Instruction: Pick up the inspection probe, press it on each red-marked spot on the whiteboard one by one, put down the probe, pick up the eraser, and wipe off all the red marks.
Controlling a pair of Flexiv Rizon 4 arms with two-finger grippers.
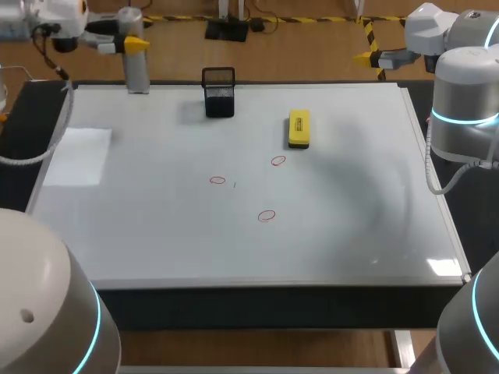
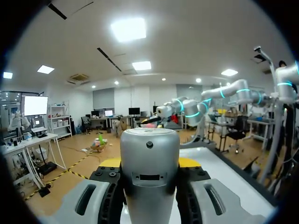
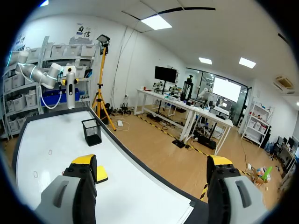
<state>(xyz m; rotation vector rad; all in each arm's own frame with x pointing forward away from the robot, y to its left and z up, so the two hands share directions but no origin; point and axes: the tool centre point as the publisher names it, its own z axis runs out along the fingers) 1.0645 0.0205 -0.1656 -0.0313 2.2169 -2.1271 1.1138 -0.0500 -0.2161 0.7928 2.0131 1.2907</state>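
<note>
My left gripper (image 1: pixel 134 44) is shut on the silver cylindrical probe (image 1: pixel 138 68), which stands upright over the whiteboard's (image 1: pixel 351 218) far left corner. In the left wrist view the probe (image 2: pixel 149 158) fills the space between the fingers of the left gripper (image 2: pixel 149 162). Three red circles (image 1: pixel 217 181) (image 1: pixel 278 161) (image 1: pixel 267 216) are drawn mid-board. The yellow eraser (image 1: pixel 299 128) lies beyond them, also seen as the eraser (image 3: pixel 101 173) beside one finger of my right gripper (image 3: pixel 152 163). The right gripper (image 1: pixel 373 56) is open and empty, off the far right corner.
A black mesh holder (image 1: pixel 219 93) stands near the board's far edge, left of the eraser. A pale rectangular patch (image 1: pixel 78 156) lies on the board's left side. The board's near half is bare.
</note>
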